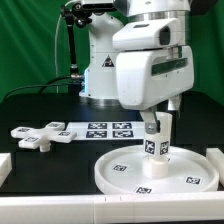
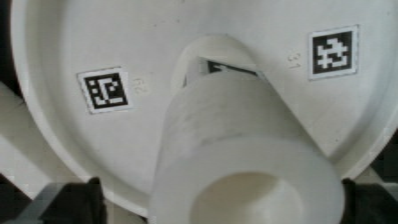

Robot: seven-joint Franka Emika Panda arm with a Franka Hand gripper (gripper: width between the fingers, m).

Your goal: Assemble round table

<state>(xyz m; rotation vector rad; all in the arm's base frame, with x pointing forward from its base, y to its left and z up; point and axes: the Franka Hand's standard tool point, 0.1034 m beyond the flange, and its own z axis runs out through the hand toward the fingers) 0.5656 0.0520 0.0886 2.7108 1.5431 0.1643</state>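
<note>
The large round disc [image 1: 118,172] lies flat on the black table at the front right of the exterior view. The short cylindrical leg [image 1: 155,138] stands upright on its central hub. My gripper [image 1: 157,122] hangs straight above the disc, open, with its fingers on either side of the leg's upper part. In the wrist view the leg [image 2: 231,130] runs up between the dark fingertips [image 2: 71,200]. A sliver of the disc [image 2: 107,60] shows between the leg and that fingertip. The cross-shaped foot [image 1: 40,133] lies apart, on the exterior view's left.
The marker board [image 1: 100,129] lies flat behind the disc, between it and the robot base [image 1: 100,70]. Plain white bars border the table at the front [image 1: 60,205], the left [image 1: 4,170] and the right [image 1: 215,158].
</note>
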